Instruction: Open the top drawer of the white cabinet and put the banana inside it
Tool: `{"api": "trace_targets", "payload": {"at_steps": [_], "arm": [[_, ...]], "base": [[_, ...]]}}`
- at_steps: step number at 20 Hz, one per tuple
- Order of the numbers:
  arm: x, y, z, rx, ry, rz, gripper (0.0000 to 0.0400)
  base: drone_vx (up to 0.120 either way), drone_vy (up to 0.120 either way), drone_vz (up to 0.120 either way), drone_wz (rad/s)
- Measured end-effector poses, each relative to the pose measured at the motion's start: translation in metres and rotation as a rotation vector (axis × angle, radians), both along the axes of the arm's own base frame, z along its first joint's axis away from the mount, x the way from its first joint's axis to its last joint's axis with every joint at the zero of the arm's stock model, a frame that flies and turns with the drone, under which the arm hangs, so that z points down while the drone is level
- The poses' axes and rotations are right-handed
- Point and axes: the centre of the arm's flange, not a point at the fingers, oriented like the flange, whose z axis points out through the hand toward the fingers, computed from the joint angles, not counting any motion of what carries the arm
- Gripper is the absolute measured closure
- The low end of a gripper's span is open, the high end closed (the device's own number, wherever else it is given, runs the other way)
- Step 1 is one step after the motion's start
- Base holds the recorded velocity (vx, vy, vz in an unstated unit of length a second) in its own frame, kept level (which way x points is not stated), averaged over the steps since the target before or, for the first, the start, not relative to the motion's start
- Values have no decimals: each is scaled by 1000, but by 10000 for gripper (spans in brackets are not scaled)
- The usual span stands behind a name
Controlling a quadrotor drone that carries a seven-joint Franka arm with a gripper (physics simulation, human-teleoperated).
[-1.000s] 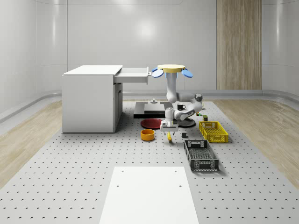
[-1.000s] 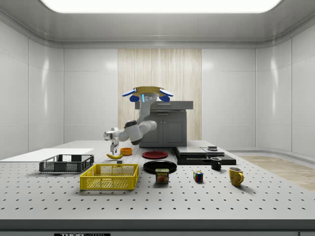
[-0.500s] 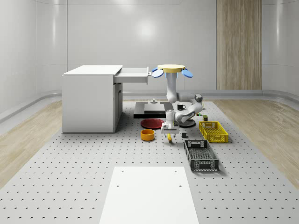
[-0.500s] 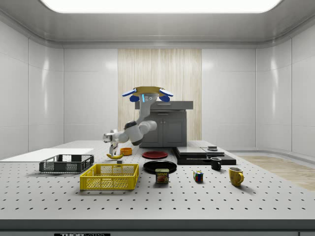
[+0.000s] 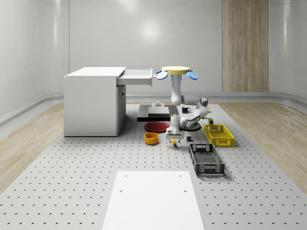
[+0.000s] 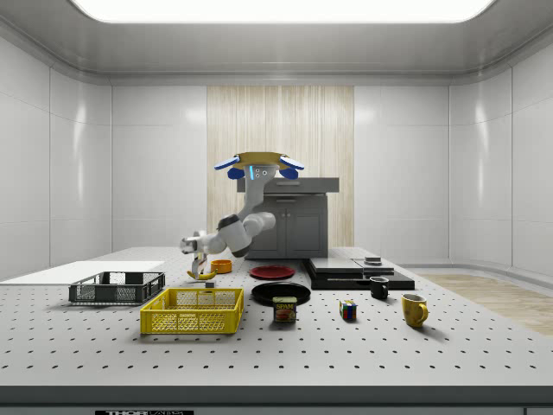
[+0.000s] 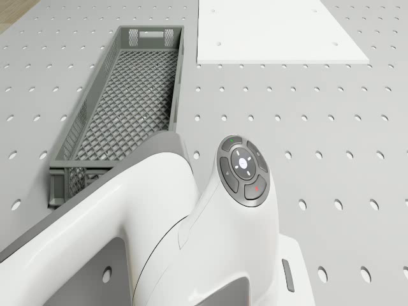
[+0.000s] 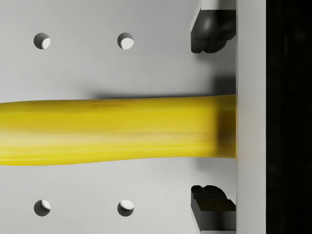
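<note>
The drone (image 5: 175,71) hovers above the surface (image 5: 96,163) beside the white cabinet (image 5: 93,101), its top drawer (image 5: 136,76) pulled out. The arm (image 5: 178,98) bends downward, and the gripper (image 8: 212,117) stands spread, one finger (image 8: 210,29) on each side of the banana (image 8: 112,129), which lies on the surface between the orange bowl (image 5: 151,138) and the gray crate (image 5: 206,159)

Yellow crate (image 5: 219,134) beside grey crate (image 5: 206,159); orange bowl (image 5: 151,138) — red plate (image 5: 157,126).

The white cabinet (image 5: 93,101) stands at the far left of the table (image 5: 72,191) in the whole-scene view. Its top drawer (image 5: 138,76) is pulled out toward that view's right and stands open. The banana (image 8: 112,129), yellow and slightly curved, lies flat on the table well right of the cabinet, just beside an orange bowl (image 5: 151,138) in the whole-scene view.
</note>
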Motion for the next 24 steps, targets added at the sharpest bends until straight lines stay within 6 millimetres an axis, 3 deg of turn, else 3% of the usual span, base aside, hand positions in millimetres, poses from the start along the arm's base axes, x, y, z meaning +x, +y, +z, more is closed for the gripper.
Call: {"api": "trace_targets", "payload": {"at_steps": [2, 5, 9, 16, 24], "arm": [[0, 0, 1, 0, 0, 0, 0], [0, 0, 2, 0, 0, 0, 121], [0, 0, 2, 0, 0, 0, 203], [0, 0, -1, -4, -2, 0, 210], [0, 0, -32, -6, -2, -6, 207]], "base": [[0, 0, 0, 0], [0, 0, 0, 0], [0, 0, 0, 0], [0, 0, 0, 0], [0, 0, 0, 0]]}}
